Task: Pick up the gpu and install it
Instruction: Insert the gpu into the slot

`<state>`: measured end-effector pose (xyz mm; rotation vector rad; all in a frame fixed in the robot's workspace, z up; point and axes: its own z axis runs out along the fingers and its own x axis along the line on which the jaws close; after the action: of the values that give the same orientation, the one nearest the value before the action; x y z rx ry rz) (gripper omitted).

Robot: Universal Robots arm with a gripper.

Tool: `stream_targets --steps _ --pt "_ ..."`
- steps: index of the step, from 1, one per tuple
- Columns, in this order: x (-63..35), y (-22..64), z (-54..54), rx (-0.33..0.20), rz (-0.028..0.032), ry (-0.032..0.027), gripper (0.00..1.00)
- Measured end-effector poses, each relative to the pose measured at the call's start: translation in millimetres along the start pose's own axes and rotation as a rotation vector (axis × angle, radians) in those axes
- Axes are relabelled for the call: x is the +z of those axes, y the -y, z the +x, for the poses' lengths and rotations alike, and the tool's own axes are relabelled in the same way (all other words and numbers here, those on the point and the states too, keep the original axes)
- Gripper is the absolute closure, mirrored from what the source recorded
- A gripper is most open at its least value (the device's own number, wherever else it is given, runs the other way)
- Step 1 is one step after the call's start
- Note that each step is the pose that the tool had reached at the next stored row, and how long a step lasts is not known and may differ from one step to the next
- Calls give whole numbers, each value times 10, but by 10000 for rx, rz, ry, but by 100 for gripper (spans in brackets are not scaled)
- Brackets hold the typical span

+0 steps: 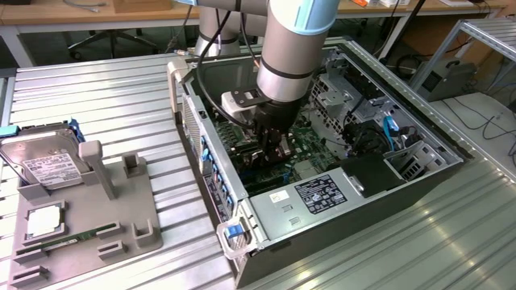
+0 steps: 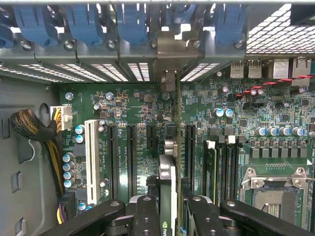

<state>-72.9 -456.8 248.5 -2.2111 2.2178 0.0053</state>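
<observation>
GPU [image 2: 168,187]: picked up, edge-on between my gripper's [image 2: 170,211] closed jaws; I am holding it inside the computer case [image 1: 266,211] over the motherboard [image 2: 142,113] slots, seating unconfirmed.

A: Where's the case [image 1: 322,199]?
B: On the table [image 1: 96,103], toward the exterior view's right, lying open. The gripper [image 1: 272,150] is down inside it, over the board [image 2: 138,105].
A: And the gpu [image 2: 167,189]?
B: On edge between the gripper's fingers [image 2: 147,216], standing across the board, among the slots [image 2: 131,152], its bracket [image 2: 170,54] against the case's rear wall.
A: The exterior view's left?
B: A holder [image 1: 105,217] on the table, near the case. A drive [image 1: 45,160] leans at its far end, a RAM stick [image 1: 69,238] lies in its near part.
</observation>
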Motion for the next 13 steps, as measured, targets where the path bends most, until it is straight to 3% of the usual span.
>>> stream_targets --steps 13 --pt "9 -1 0 -1 1 1 73"
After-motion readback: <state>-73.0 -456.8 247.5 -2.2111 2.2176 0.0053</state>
